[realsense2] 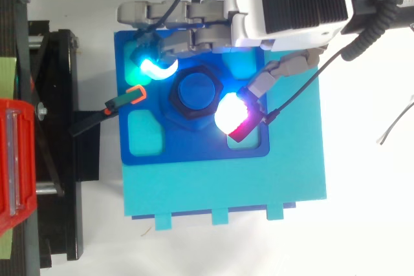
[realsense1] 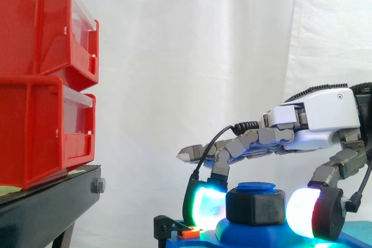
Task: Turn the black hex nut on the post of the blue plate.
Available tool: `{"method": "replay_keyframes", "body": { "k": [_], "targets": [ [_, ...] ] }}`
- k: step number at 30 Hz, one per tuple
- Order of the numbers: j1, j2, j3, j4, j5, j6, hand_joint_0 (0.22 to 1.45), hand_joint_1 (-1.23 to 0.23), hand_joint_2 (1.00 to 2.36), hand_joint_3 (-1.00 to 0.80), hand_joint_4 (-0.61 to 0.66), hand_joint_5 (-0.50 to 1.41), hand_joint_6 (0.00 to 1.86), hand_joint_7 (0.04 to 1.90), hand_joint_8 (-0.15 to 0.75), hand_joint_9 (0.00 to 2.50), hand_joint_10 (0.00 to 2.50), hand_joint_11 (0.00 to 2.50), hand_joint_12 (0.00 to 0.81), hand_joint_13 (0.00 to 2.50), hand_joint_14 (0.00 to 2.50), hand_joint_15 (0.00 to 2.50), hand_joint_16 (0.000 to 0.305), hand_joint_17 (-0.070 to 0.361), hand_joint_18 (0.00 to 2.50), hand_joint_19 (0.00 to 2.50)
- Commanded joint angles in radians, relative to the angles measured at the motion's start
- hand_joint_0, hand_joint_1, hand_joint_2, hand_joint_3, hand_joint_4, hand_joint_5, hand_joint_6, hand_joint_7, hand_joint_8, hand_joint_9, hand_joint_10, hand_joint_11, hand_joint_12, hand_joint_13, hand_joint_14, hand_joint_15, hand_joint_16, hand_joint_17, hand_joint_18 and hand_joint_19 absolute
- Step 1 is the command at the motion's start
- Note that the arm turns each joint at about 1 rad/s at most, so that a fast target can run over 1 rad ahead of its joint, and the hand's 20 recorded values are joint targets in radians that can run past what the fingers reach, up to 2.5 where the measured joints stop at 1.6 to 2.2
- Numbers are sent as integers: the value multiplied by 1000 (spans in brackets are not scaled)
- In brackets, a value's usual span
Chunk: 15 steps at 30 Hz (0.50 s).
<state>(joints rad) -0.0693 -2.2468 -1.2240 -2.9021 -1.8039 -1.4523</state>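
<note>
The black plastic-looking hex nut (realsense1: 256, 207) sits low on the round blue post (realsense2: 197, 90) at the middle of the square blue plate (realsense2: 194, 150), the post's domed cap showing just above it. It reads as a chunky, rigid, matte piece with flat faces and clear corners, probably light and stiff, hardly fragile. Its smooth faces could let soft pads slip, so opposite flats or corners look like the best hold. The grey-and-white robot hand (realsense1: 325, 117) arches over it with its fingers (realsense1: 204, 204) clamped on the nut from two sides: a cyan-green glowing pad against one side, a white-to-red glowing pad (realsense2: 231, 116) against the opposite corner. The other fingers stretch straight out above the nut, touching nothing. The plate around the nut is glossy and hard, with rounded square recesses. Just beyond the plate's edge, on the cyan pad's side of the nut, lies a small orange-and-black clip (realsense2: 134, 95). Under the plate is a paler turquoise block (realsense2: 226, 185). Farther off on the clip's side stands the black metal stand (realsense1: 46, 207) with stacked red plastic bins (realsense1: 35, 126), and behind it all hangs the white cloth curtain (realsense1: 192, 56).
</note>
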Motion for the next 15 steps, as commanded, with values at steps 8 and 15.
{"method": "replay_keyframes", "body": {
  "k": [8, 15],
  "targets": [
    [-1, 1, 0, 3, -2, 0, 426, -696, 1000, -500, 338, -253, 592, 732, 39, 0, 0, 25, 239, 0, 2, 88, 33, 74, 44, 197],
    [2, 1, 3, -2, -2, 0, 392, -736, 1000, -500, 205, -288, 516, 855, 48, 0, 188, 0, 240, 0, 2, 103, 35, 78, 55, 178]
  ]
}}
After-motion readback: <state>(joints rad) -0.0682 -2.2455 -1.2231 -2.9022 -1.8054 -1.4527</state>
